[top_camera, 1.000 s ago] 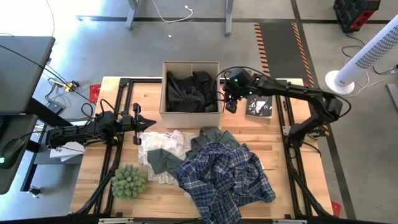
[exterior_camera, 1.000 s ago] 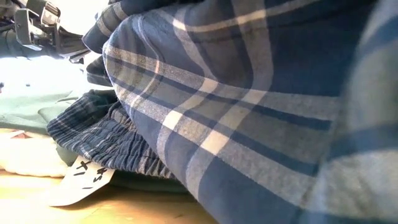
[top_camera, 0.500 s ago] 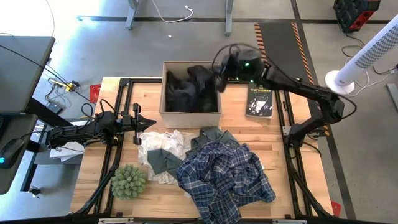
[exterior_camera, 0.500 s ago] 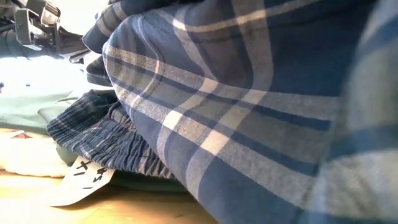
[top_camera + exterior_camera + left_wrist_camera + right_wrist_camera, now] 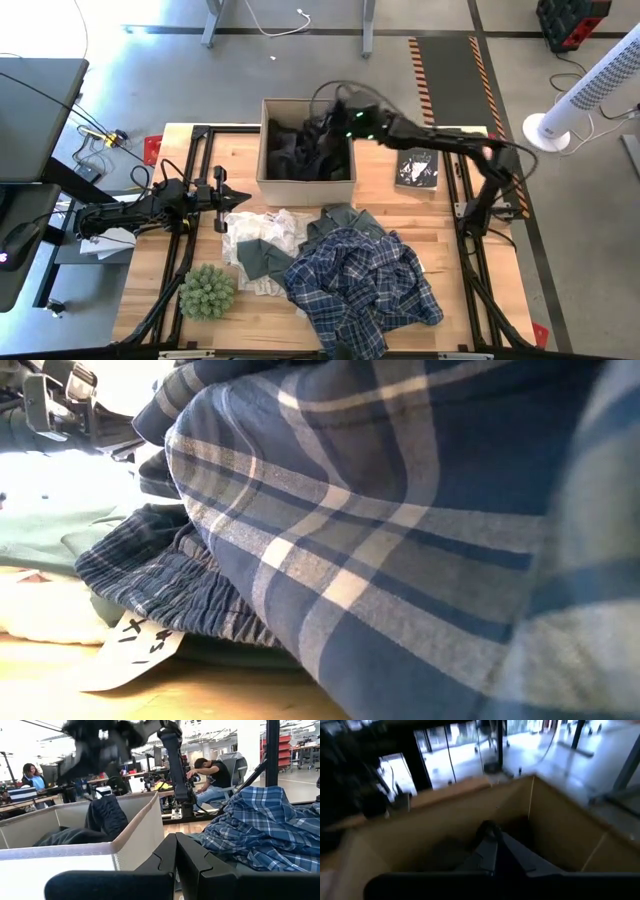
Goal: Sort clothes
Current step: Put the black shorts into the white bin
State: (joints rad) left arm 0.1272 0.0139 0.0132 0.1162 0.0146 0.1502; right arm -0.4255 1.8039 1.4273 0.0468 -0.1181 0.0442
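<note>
A cardboard box (image 5: 264,150) at the table's far middle holds black clothes (image 5: 295,155); one black fold (image 5: 102,815) stands up above its wall. My right gripper (image 5: 335,110), shut (image 5: 492,845), hovers over the box's right half. A blue-and-white plaid garment (image 5: 360,285) lies heaped at the near middle, partly over a dark green one (image 5: 345,218). A white garment (image 5: 265,225) lies to their left. My left gripper (image 5: 235,195), shut (image 5: 175,852), waits level at the table's left, pointing at the pile. My right gripper points nearly level, tilted slightly down, over the box with its fingers together. Blur hides the fingertips, so I cannot tell whether they touch the black clothes below.
A spiky green plant ball (image 5: 207,290) sits at the near left. A black book (image 5: 416,170) lies right of the box. The plaid garment (image 5: 400,560) fills the low view, with a white tag (image 5: 140,650) on the table. People sit beyond the table.
My right gripper has risen from beside the box's right wall near the book. It has then swung toward the table's left, and now stands over the box.
</note>
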